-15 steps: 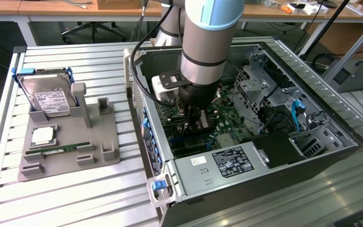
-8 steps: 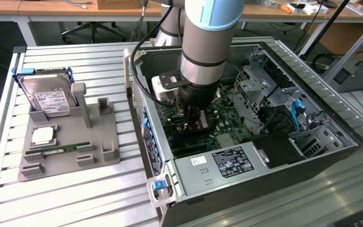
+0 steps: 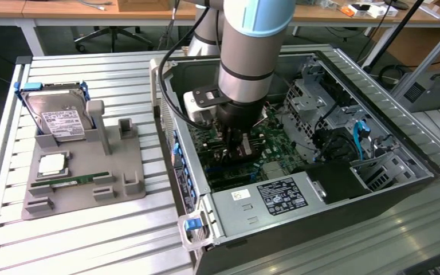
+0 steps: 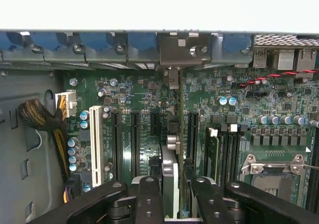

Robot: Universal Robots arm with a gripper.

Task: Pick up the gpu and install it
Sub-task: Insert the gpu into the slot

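Observation:
My gripper [image 3: 238, 150] is down inside the open computer case [image 3: 373, 109], low over the green motherboard [image 3: 270, 146]. In the wrist view the gpu [image 4: 170, 169] stands on edge between my black fingers [image 4: 149, 196], and my gripper [image 4: 177, 186] is shut on it. The card runs along a black expansion slot toward the case's rear wall. Its silver-grey bracket [image 4: 180, 50] sits in the row of rear slot openings. Whether the card's lower edge is seated in the slot is hidden.
More black slots [image 4: 134, 139] and a white slot [image 4: 96, 144] lie beside the card, with memory slots [image 4: 219, 149] and the processor socket [image 4: 271, 171] on its other side. A grey fixture [image 3: 82, 172] at the exterior view's left holds a hard drive [image 3: 59, 117] and a green memory stick [image 3: 71, 182].

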